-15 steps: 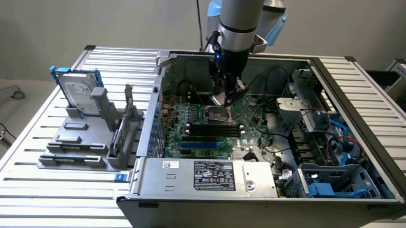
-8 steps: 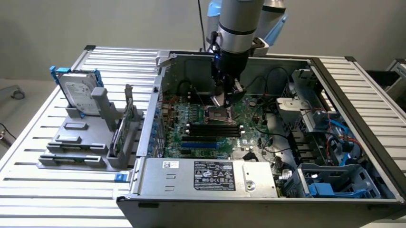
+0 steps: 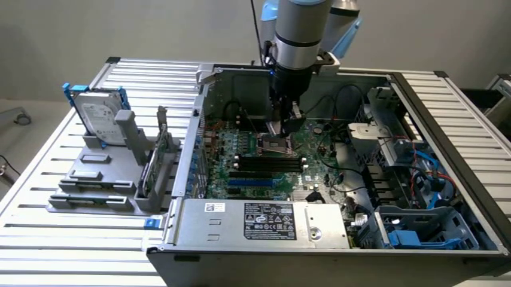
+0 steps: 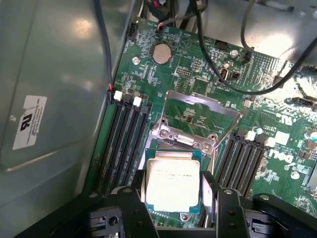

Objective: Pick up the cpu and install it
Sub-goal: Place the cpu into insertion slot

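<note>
Pincer: your pincer is spread wide, with its fingers against two opposite sides of the cpu. It looks like a grip.
Cpu: level, right over the socket. You can't tell whether it is seated or a touch above.
Done: pickup and the carry to the board, judging by where the cpu lies.
Left: cpu not released; load plate still up, not latched.
Edges: RAM slots run just beside the socket on both sides, and the plate hinge is near one cpu edge.
Room: the cable crosses beyond the plate, apart from you. The case wall is well apart.
</note>
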Robot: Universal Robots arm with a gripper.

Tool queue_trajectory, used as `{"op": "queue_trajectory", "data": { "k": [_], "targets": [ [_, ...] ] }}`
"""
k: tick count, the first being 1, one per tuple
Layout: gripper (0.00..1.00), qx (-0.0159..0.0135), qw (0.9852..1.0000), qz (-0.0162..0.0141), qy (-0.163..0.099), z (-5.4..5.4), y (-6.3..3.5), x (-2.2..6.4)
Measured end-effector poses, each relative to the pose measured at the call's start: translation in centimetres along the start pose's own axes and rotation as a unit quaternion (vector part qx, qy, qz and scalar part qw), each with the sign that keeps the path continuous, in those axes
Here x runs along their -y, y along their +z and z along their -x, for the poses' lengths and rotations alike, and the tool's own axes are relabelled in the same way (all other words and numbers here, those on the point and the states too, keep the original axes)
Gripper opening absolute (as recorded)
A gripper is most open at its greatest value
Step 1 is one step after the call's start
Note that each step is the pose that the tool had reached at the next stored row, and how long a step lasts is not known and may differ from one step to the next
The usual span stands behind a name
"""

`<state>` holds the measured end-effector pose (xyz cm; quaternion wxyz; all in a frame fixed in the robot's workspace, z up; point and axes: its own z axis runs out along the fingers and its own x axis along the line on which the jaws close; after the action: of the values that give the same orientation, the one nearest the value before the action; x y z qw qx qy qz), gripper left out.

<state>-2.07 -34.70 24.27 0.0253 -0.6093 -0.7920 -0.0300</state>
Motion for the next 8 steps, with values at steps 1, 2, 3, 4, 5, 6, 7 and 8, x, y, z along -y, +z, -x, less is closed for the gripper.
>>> {"op": "queue_trajectory", "data": {
  "k": [1, 2, 3, 4, 5, 6, 7, 8],
  "targets": [
    [0.54, 0.0001, 1.0000, 0.0004, 0.007, 0.01, 0.06, 0.00],
    [0.54, 0.0002, 0.9999, 0.0009, 0.013, 0.01, 0.11, 0.00],
    [0.54, 0.0003, 0.9998, 0.0012, 0.019, 0.01, 0.18, 0.02],
    [0.54, 0.0004, 0.9997, 0.0015, 0.023, 0.00, 0.27, 0.07],
    [0.54, 0.0004, 0.9997, 0.0017, 0.025, -0.01, 0.36, 0.14],
    [0.54, 0.0004, 0.9996, 0.0019, 0.028, -0.03, 0.47, 0.24],
    [0.54, 0.0005, 0.9996, 0.0020, 0.029, -0.05, 0.59, 0.36],
    [0.54, 0.0005, 0.9995, 0.0022, 0.031, -0.08, 0.72, 0.50]
  ]
}}
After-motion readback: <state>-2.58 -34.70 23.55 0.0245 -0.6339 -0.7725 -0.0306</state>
